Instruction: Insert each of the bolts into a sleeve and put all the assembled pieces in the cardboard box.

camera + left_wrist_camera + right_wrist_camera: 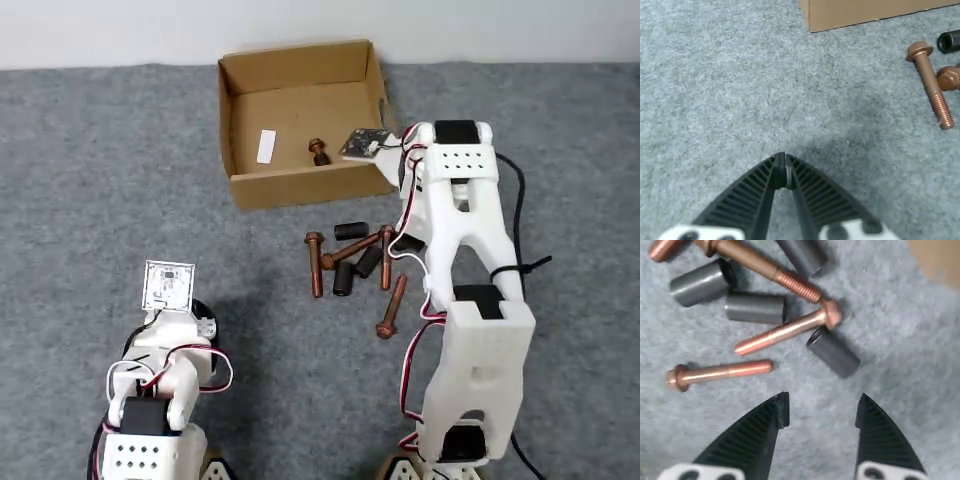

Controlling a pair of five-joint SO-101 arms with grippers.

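At left gripper (785, 171): clenched, over carpet (740, 75). At right gripper (822, 407): spread wide beside loose bolts (782, 332) and sleeves (832, 352), near box (300, 187).

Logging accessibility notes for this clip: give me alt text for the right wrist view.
Open jaws hang over grey carpet near a dark sleeve lying beside a copper bolt. Three more sleeves and other bolts lie scattered beyond, the cardboard box at the edge.
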